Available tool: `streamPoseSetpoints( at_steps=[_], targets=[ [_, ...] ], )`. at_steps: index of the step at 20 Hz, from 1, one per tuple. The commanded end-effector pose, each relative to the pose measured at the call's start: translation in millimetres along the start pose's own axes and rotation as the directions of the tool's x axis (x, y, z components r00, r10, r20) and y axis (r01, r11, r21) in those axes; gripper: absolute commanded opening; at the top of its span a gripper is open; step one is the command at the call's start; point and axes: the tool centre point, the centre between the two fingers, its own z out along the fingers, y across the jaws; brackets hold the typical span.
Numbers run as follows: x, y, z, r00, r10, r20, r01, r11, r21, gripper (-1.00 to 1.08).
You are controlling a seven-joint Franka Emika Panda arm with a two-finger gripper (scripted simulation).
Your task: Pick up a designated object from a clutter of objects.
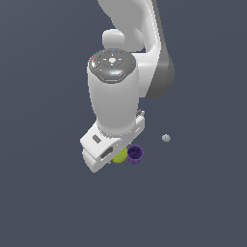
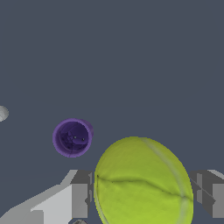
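Gripper [image 2: 143, 192] sitting right over the yellow-green ball [image 2: 142, 183], one grey finger [image 2: 81, 194] on each side of it in the wrist view. Looks pressed up against both sides, so probably clamped on it, but honestly can't tell for sure whether the pads are touching or just framing it. Faint dark seam line running across the ball's face.

From the exterior view, a good part of the yellow-green ball [image 1: 120, 155] poking out from under the white hand, rest hidden by the arm [image 1: 116, 96].

Purple cup [image 2: 72, 137] just beside the ball, upright, open end facing the wrist camera, not touching it as far as visible. Same pairing outside: purple cup [image 1: 135, 154] snug against the ball on the exterior view's right.

Tiny pale grey lump [image 1: 166, 138] further out past the cup, well apart from the ball. Also clipped at the wrist view's edge [image 2: 2, 113].
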Motion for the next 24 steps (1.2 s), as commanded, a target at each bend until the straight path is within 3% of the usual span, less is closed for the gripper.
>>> streamPoseSetpoints(
  at_steps=[1,12,24],
  targets=[
    [-7.6,6.1,-29.1,1.000,0.000,0.000,0.000,1.000,0.000,-1.00],
    [-32.1,30.0,-128.0,1.000,0.001,0.004,-0.001,1.000,0.002,-1.00],
    [-38.8,39.4,-159.8,1.000,0.002,0.006,-0.002,1.000,0.002,-1.00]
  ],
)
